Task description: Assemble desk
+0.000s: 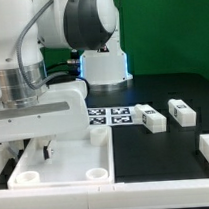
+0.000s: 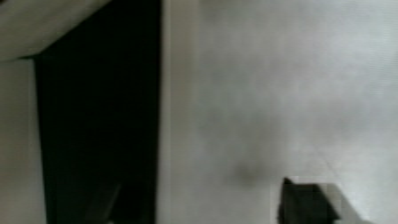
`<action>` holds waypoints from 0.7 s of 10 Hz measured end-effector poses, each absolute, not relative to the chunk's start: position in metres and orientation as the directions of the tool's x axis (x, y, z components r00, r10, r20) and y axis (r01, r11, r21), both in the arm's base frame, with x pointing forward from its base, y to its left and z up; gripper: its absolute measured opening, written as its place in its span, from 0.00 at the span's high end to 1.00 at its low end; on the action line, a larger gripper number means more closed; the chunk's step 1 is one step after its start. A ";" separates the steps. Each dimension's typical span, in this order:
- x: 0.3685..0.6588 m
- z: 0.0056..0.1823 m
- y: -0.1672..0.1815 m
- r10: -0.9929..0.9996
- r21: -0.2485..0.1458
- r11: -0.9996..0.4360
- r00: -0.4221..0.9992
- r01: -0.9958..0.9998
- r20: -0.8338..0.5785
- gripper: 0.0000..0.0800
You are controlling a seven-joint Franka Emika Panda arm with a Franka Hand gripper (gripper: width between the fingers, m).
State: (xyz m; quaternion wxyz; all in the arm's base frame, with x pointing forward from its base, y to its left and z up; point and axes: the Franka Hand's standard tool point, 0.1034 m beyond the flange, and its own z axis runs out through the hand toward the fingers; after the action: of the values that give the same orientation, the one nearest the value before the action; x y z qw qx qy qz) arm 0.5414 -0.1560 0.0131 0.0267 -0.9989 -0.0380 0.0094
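Note:
The desk's white rimmed top [image 1: 59,182] lies at the front of the exterior view's left, with round sockets at its corners. My gripper [image 1: 45,149] reaches down into it from the big white arm above. In the wrist view the top's white surface [image 2: 267,100] fills most of the picture beside the black table. My gripper [image 2: 201,188] straddles its edge, with one dark finger [image 2: 329,202] over the white and the other lost against the black. The jaws stand partly open around that edge. Two tagged white legs [image 1: 148,117] [image 1: 180,111] lie apart on the table.
The marker board [image 1: 108,115] lies flat just behind the top. Another white part [image 1: 208,146] sits at the exterior view's right edge. The robot's white base [image 1: 103,64] stands at the back, in front of a green wall.

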 end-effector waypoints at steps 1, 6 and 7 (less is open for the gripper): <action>0.543 0.014 -0.152 0.043 -0.054 -0.998 0.999 0.042 -0.019 0.92; 0.549 0.014 -0.080 -0.143 -0.058 -0.987 0.986 -0.149 -0.089 0.94; 0.548 0.014 -0.076 -0.111 -0.056 -0.992 0.990 -0.116 -0.088 0.93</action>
State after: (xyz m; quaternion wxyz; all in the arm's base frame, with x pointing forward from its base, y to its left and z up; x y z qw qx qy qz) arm 0.5485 -0.0764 0.0136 0.0307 -0.9970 0.0567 0.0425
